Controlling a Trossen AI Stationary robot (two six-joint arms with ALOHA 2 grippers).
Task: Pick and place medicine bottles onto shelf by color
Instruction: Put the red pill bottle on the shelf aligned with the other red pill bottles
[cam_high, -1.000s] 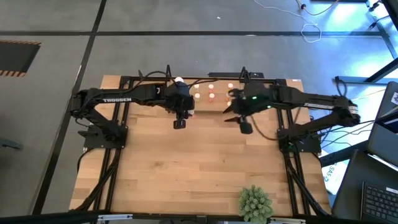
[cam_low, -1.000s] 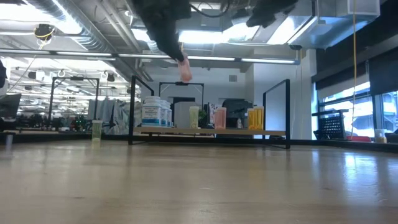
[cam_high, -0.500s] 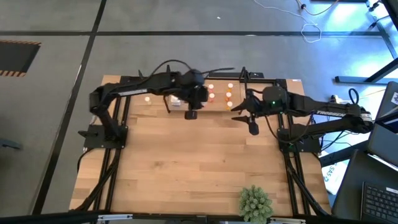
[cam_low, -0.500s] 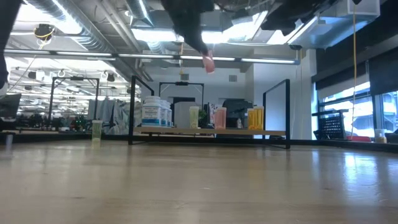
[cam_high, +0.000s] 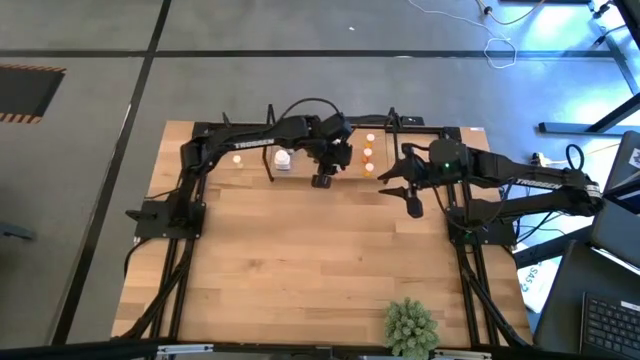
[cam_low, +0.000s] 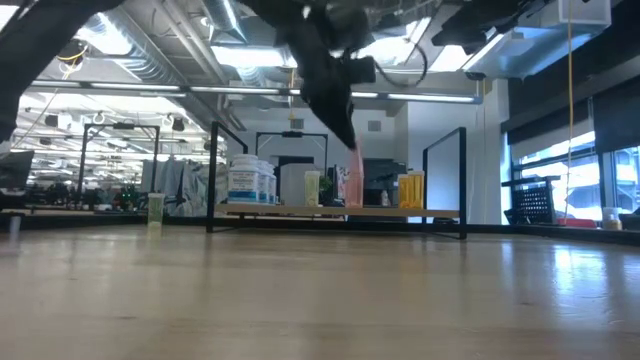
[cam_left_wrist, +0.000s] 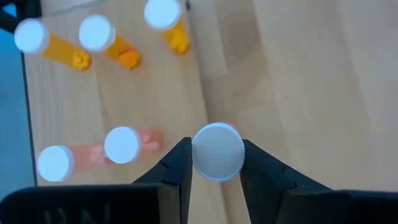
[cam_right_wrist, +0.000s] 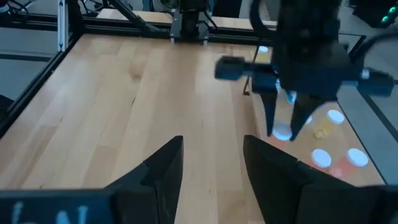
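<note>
The pink medicine bottle (cam_left_wrist: 217, 151) is being carried rightward along the shelf (cam_low: 340, 211) and lowered from well above it to just over its base, beside the two pink bottles (cam_left_wrist: 124, 144) already standing there. The left gripper (cam_left_wrist: 214, 163) is grasping it, jaws clenched on its white cap, so the placement by colour appears close. The right gripper (cam_right_wrist: 211, 163) is drawing back from the shelf over the tabletop (cam_high: 300, 260), jaws spread and holding nothing.

Pink bottles (cam_left_wrist: 93, 152) and orange bottles (cam_left_wrist: 109, 46), white-capped, on pale wood shelf (cam_left_wrist: 249, 56).
</note>
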